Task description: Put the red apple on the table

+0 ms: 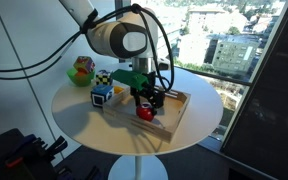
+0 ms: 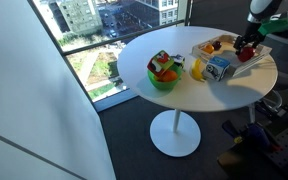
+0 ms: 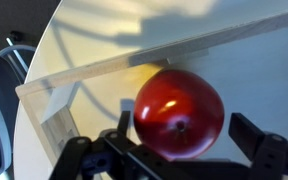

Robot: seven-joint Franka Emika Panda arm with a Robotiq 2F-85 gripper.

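The red apple [image 3: 179, 113] lies in the light wooden tray [image 3: 134, 62], near its edge. In the wrist view it fills the space between my gripper's [image 3: 184, 135] two fingers. The left finger is close against it and a small gap shows at the right finger, so the gripper is open around it. In both exterior views the gripper [image 1: 149, 100] [image 2: 246, 45] reaches down into the tray [image 1: 174, 118] [image 2: 259, 62] over the apple [image 1: 144, 113] [image 2: 243, 52]. The round cream-white table [image 1: 84, 120] [image 2: 184, 95] carries the tray.
A green bowl with fruit [image 1: 81, 70] [image 2: 164, 75] stands on the table beside the tray. Patterned toy cubes [image 1: 102, 95] [image 2: 217, 68] and a yellow fruit [image 2: 196, 70] sit next to the tray. Large windows line one side of the table.
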